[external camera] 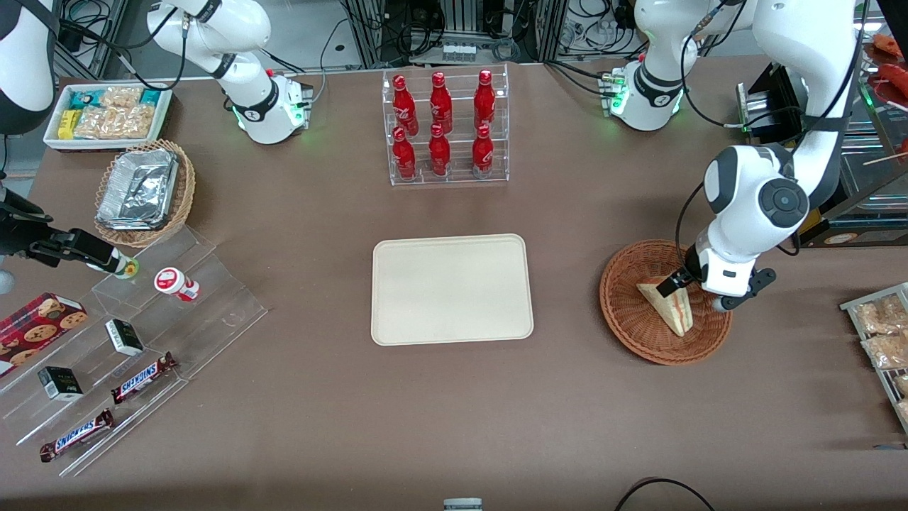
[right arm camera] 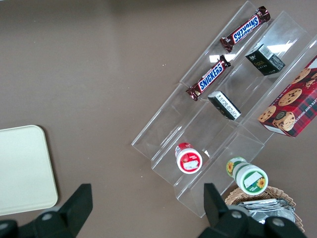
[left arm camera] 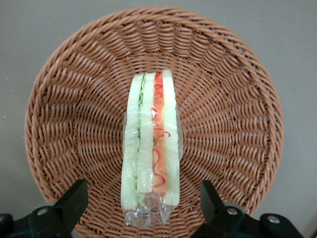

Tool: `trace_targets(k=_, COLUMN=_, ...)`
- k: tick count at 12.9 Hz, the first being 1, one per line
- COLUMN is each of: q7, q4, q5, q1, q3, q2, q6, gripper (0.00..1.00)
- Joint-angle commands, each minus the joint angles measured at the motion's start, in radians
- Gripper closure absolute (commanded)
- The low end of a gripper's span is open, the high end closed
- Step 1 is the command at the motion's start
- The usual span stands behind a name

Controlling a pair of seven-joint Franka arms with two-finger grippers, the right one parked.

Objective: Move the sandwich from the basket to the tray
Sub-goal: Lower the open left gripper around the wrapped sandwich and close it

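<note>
The sandwich [external camera: 670, 306] [left arm camera: 151, 144] is a plastic-wrapped wedge standing on its edge in the round reddish-brown basket [external camera: 624, 312] [left arm camera: 237, 99], filling layers facing up. My left gripper [external camera: 694, 297] [left arm camera: 143, 198] hangs low over the basket, open, one black finger on each side of the sandwich's wrapped end, with a gap between each finger and the wrap. The cream tray [external camera: 451, 289] [right arm camera: 20, 168] lies bare at the table's middle, beside the basket toward the parked arm's end.
A clear rack of red bottles [external camera: 445, 128] stands farther from the front camera than the tray. A stepped acrylic stand with snacks [external camera: 135, 341], a tan basket of foil trays [external camera: 145, 191] and a white bin [external camera: 106, 113] sit toward the parked arm's end. Snack packets [external camera: 879, 333] lie in bins at the table's edges.
</note>
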Motion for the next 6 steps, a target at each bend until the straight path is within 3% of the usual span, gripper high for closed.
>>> trace_targets(k=1, q7=-0.020, q4=0.021, q5=0.015, q1=-0.010, q3=0.001, q2=0.046, q6=0.017, gripper=0.00)
trace_targets(k=4, q7=0.019, q4=0.027, q5=0.015, q1=-0.009, q3=0.001, q2=0.073, q6=0.026, gripper=0.00)
trace_targets(k=5, q7=0.026, q4=0.027, q5=0.016, q1=-0.009, q3=0.001, q2=0.075, q6=0.033, gripper=0.05)
trace_targets(k=6, q7=0.028, q4=0.027, q5=0.016, q1=-0.009, q3=0.001, q2=0.076, q6=0.034, gripper=0.22)
